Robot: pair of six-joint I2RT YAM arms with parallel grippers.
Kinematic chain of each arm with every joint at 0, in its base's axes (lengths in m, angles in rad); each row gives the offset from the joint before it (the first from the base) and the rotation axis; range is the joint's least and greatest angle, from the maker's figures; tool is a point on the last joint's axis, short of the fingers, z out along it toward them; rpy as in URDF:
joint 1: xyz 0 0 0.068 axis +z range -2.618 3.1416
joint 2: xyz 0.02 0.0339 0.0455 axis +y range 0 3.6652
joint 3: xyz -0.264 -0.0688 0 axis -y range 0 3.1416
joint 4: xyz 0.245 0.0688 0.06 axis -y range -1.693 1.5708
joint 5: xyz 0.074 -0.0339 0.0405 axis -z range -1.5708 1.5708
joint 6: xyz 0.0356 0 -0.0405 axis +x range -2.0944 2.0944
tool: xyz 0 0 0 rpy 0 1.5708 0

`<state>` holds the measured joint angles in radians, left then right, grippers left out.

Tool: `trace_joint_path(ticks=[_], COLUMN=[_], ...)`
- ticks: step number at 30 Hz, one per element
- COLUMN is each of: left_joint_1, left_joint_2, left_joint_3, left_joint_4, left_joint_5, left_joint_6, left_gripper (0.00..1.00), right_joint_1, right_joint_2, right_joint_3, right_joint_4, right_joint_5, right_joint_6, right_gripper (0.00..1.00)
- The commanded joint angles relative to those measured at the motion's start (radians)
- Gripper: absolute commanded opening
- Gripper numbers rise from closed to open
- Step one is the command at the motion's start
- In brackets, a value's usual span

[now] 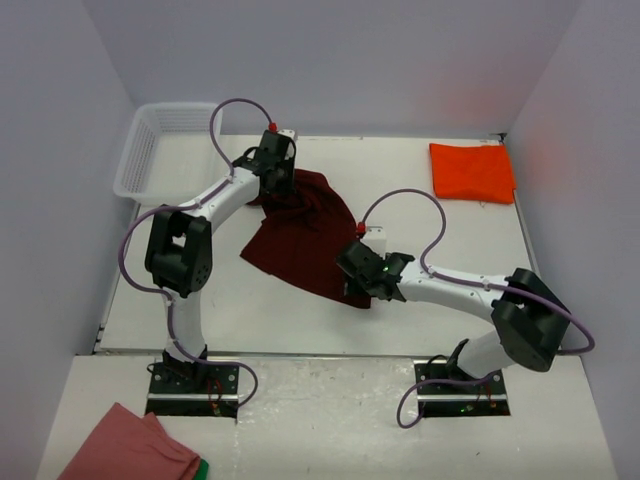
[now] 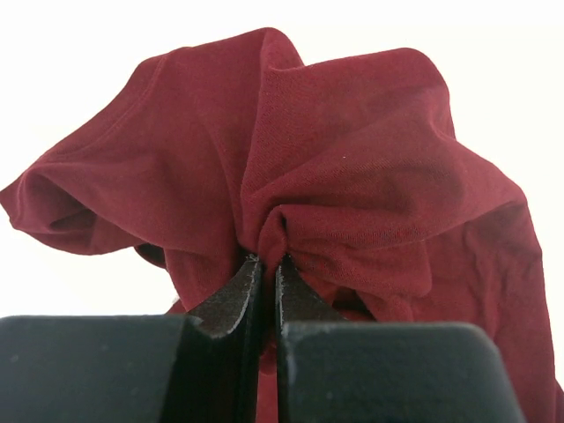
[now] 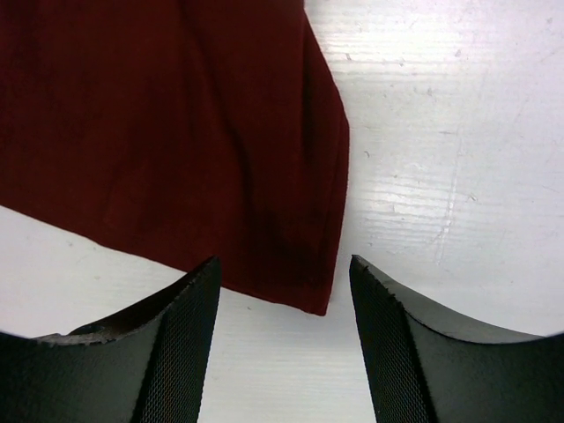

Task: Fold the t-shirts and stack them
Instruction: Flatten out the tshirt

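Observation:
A dark maroon-red t-shirt [image 1: 300, 240] lies spread in the middle of the table. Its far end is bunched up and lifted by my left gripper [image 1: 277, 178]. In the left wrist view that gripper [image 2: 267, 260] is shut on a gathered fold of the maroon t-shirt [image 2: 335, 167]. My right gripper [image 1: 362, 285] hovers open over the shirt's near right corner. In the right wrist view that corner [image 3: 319, 295] lies between and just beyond the open right gripper [image 3: 284, 269], untouched. A folded bright orange-red t-shirt [image 1: 472, 171] rests flat at the far right.
A white mesh basket [image 1: 160, 145] stands at the far left corner. A salmon-pink cloth with a green edge [image 1: 135, 452] lies on the near ledge, left of the arm bases. White walls close in the table on three sides.

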<state>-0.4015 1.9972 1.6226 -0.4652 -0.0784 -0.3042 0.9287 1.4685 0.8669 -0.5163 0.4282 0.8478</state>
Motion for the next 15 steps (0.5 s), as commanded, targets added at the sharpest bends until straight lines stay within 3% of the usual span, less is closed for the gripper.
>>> trace_joint_path(ticks=[1,12,15], left_joint_1=[-0.002,-0.002,-0.002], left_joint_2=[-0.047,-0.069,-0.077], left_joint_3=[-0.013,-0.030,-0.033], left_joint_4=[0.020,0.025,0.028], left_joint_5=[0.014,0.040,0.046], left_joint_6=[-0.010,-0.016,-0.018], left_gripper=[0.04,0.04,0.04], right_joint_1=[-0.004,-0.013,-0.019], right_joint_2=[0.015,0.064,0.072], right_joint_3=[-0.029,-0.108,-0.127], right_joint_4=[-0.014,0.039,0.074], right_joint_5=[0.037,0.030,0.015], right_joint_6=[0.068,0.140,0.143], right_gripper=[0.61,0.54,0.45])
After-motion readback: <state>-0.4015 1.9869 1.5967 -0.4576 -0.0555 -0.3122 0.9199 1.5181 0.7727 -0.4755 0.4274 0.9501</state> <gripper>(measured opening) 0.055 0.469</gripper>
